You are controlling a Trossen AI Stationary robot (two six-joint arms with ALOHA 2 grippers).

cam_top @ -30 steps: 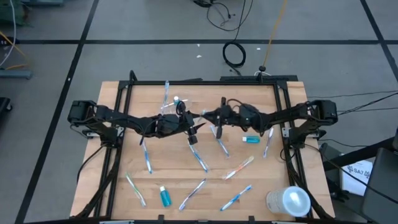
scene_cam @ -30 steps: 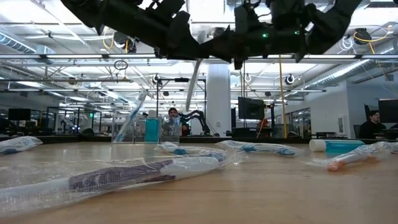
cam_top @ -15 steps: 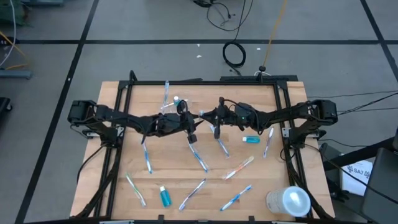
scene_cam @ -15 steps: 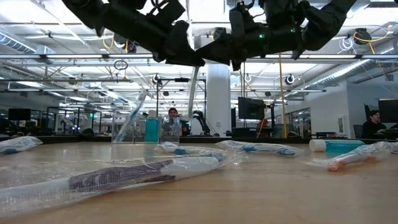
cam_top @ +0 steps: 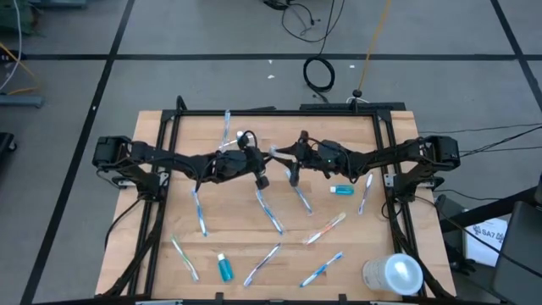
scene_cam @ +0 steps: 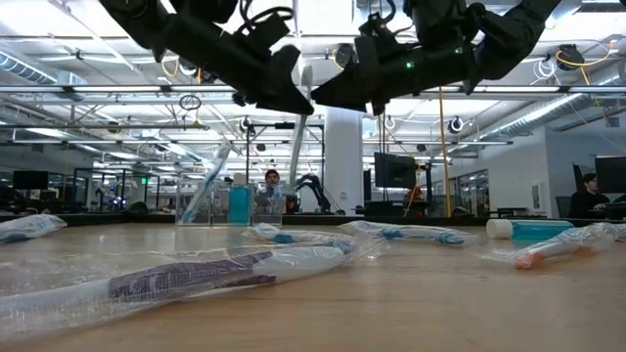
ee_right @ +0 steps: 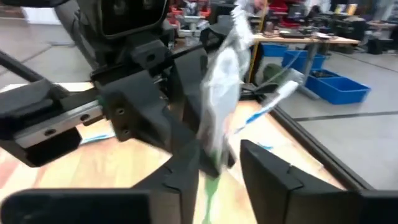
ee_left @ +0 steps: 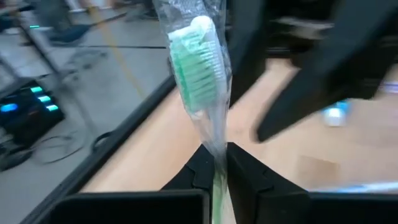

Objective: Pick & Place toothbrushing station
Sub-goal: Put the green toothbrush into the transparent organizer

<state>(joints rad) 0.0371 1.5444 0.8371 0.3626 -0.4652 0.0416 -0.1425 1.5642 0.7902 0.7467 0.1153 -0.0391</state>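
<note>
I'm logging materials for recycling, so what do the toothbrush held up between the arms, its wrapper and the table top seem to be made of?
The toothbrush looks like plastic: a white head with green bristles, probably nylon. Its wrapper looks like thin clear plastic film: glossy, crinkled, see-through. The table top looks like light wood with a smooth matte finish: pale plank-like strips with visible grain, possibly butcher block or laminate.

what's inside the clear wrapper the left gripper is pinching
A toothbrush: the wrapped toothbrush shows a green-bristled white head through the plastic, above the left gripper, which is shut on it. Its lower handle hangs in view below the fingers. The right gripper stands open beside the same wrapper.
</note>
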